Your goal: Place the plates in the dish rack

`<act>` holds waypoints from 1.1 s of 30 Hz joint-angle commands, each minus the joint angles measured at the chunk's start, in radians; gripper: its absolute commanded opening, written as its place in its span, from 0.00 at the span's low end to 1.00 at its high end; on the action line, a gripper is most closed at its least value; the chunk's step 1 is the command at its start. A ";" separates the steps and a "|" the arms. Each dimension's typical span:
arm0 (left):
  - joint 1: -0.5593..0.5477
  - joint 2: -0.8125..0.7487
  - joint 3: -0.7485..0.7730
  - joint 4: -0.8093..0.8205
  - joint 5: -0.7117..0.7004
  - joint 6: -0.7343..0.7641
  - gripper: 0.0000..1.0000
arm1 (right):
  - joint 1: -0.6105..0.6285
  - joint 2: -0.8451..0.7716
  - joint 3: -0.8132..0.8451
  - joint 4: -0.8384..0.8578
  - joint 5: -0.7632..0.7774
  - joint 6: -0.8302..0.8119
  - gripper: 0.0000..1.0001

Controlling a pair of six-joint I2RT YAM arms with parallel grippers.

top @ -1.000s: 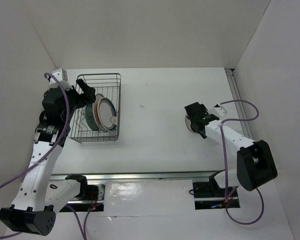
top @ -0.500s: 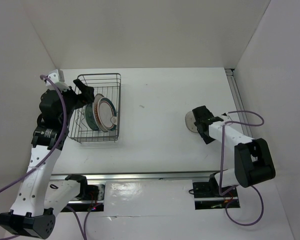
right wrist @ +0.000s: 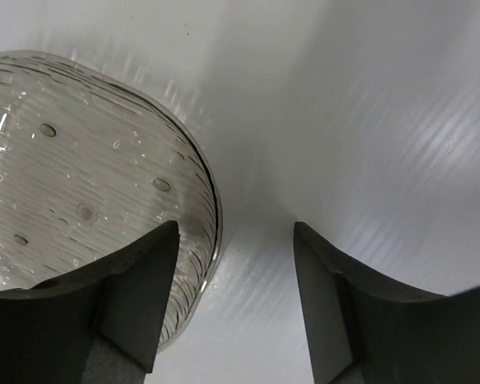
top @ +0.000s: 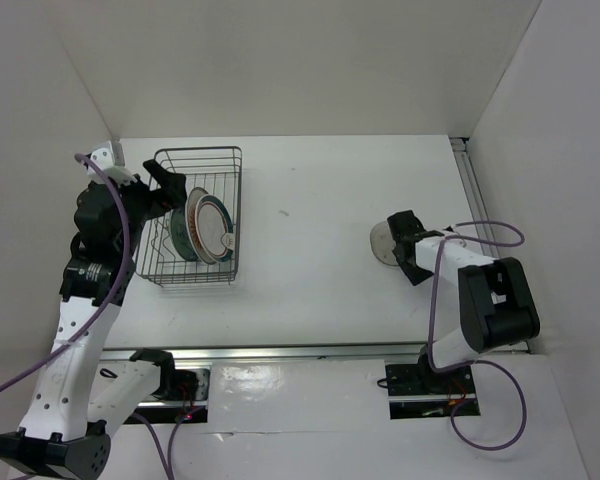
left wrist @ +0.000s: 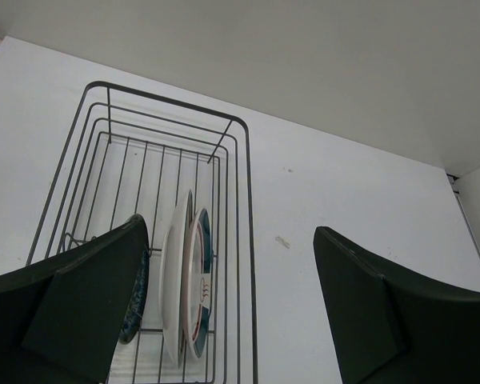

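The dark wire dish rack [top: 236, 200] stands at the left of the table. Three plates stand upright in it: a teal-blue one [top: 180, 232], a white one [left wrist: 174, 272] and one with teal and red rim rings [top: 214, 226]. My left gripper [top: 170, 180] is open and empty, above the rack's left side; it also shows in the left wrist view [left wrist: 230, 228]. My right gripper [top: 395, 243] is open and low over the rim of a clear ribbed glass plate [right wrist: 72, 184] lying flat on the table. One finger [right wrist: 136, 296] is over the rim, the other outside it.
The glass plate [top: 379, 240] lies right of centre. A metal rail [top: 475, 195] runs along the table's right edge. White walls enclose the back and both sides. A small mark [left wrist: 282, 242] is on the table right of the rack.
My right gripper has dropped down and turned onto the glass plate's right rim. My left gripper has barely moved above the rack.
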 commanded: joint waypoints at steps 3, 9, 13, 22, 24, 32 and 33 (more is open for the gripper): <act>0.005 -0.014 -0.005 0.046 -0.004 -0.017 1.00 | -0.021 0.087 -0.011 0.051 -0.062 -0.005 0.58; 0.005 -0.024 -0.005 0.046 -0.014 -0.017 1.00 | -0.041 0.097 -0.011 0.071 -0.071 -0.036 0.28; 0.005 -0.024 -0.005 0.046 0.008 -0.017 1.00 | -0.052 0.107 -0.011 0.071 -0.071 -0.054 0.00; -0.017 0.001 -0.037 0.152 0.371 0.029 1.00 | -0.032 -0.141 -0.023 0.273 -0.223 -0.286 0.00; -0.026 0.053 -0.028 0.140 0.394 0.002 1.00 | 0.002 -0.207 -0.013 0.348 -0.310 -0.362 0.00; -0.044 0.280 0.013 0.140 0.601 -0.084 1.00 | 0.194 -0.219 0.093 0.517 -0.522 -0.674 0.00; -0.044 0.297 0.013 0.154 0.618 -0.084 0.98 | 0.230 -0.219 0.093 0.563 -0.543 -0.688 0.00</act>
